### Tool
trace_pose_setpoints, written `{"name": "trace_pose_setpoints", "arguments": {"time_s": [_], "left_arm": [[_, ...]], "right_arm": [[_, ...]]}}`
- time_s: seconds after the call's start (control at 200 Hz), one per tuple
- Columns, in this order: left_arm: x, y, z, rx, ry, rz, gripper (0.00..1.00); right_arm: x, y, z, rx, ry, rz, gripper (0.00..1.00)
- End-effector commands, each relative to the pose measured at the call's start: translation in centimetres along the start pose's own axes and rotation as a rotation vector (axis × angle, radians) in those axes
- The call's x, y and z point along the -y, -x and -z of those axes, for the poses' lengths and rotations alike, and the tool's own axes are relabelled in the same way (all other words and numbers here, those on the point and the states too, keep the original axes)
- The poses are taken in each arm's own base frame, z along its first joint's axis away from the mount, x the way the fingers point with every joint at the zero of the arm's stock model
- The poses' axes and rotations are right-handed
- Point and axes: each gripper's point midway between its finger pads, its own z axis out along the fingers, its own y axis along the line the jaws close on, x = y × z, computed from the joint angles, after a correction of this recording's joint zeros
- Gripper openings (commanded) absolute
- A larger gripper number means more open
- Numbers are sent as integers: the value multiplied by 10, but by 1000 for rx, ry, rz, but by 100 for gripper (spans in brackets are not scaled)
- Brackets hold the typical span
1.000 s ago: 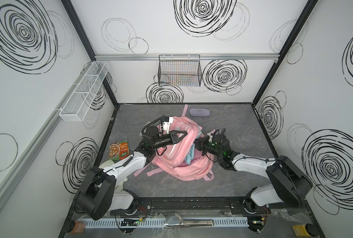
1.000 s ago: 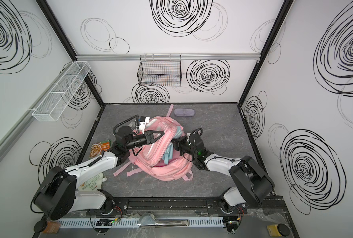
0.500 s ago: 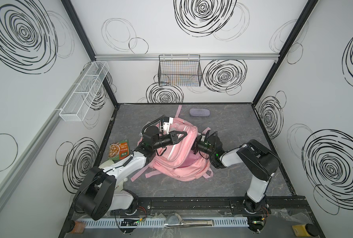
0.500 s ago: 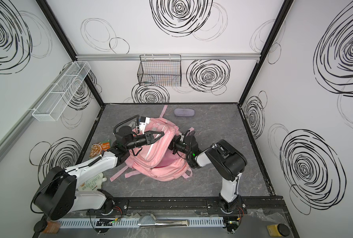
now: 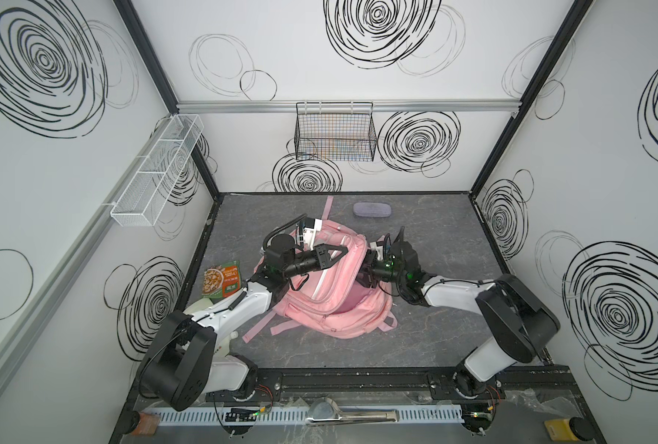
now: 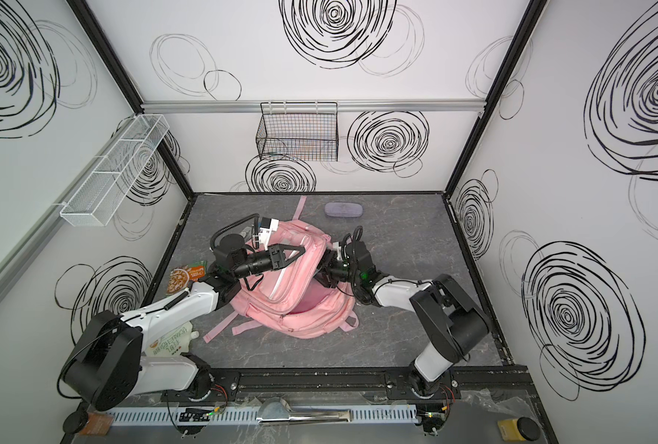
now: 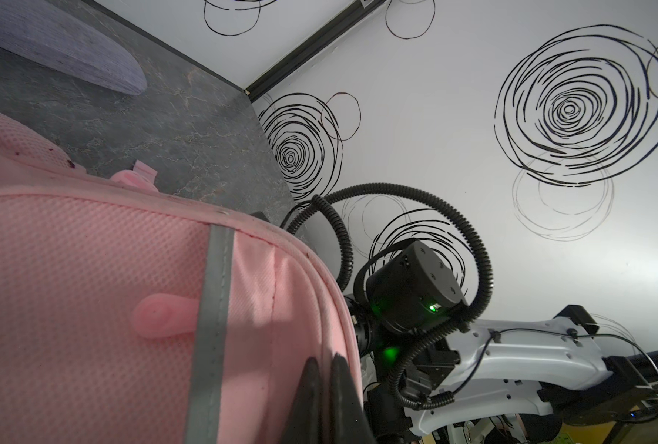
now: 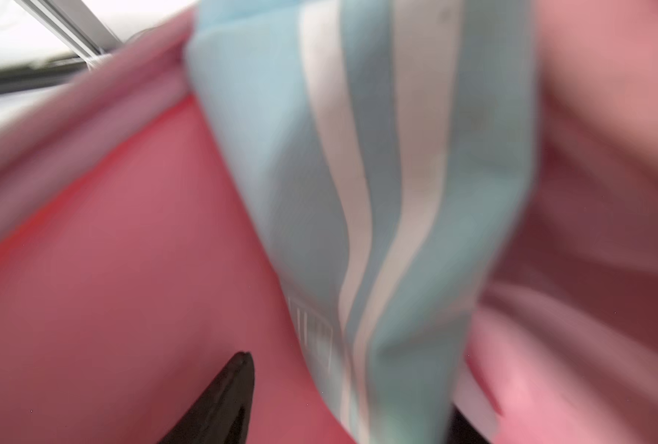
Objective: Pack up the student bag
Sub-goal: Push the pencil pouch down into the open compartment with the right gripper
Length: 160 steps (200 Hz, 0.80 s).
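While left pincer (image 5: pixel 343 251) clamps bag (image 5: pixel 339 319) rim, right pincer (image 8: pixel 352 388) gapes around pouch (image 8: pixel 358 153) inside; next: retract toward 3 o'clock.

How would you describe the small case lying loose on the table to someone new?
Start at the black wire basket on the back wall and drop to the grey table below it. Near its far edge, just beyond the pink student bag, lies the case. It is a rounded lilac-grey oblong, unlike the printed orange-green snack packet at the left edge.
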Motion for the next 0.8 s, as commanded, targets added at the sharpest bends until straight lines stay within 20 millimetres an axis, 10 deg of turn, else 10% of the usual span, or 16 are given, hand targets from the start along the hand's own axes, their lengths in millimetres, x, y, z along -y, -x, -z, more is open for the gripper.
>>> {"name": "trace_pose_setpoints", "arguments": {"time_s": [0.0, 0.205, 0.505, 0.795], "left_arm": [[63, 25, 5, 52, -187, -186, 0], [68, 21, 4, 40, -209, -198, 0], [80, 10, 2, 0, -258, -215, 0], [77, 12, 2, 3, -257, -200, 0]], "right_arm": [[66, 6, 31, 36, -257, 55, 60], [50, 42, 56, 166, -310, 195, 32], [10, 84, 11, 188, -265, 307, 33], [12, -11, -53, -103, -149, 307, 25]]}}
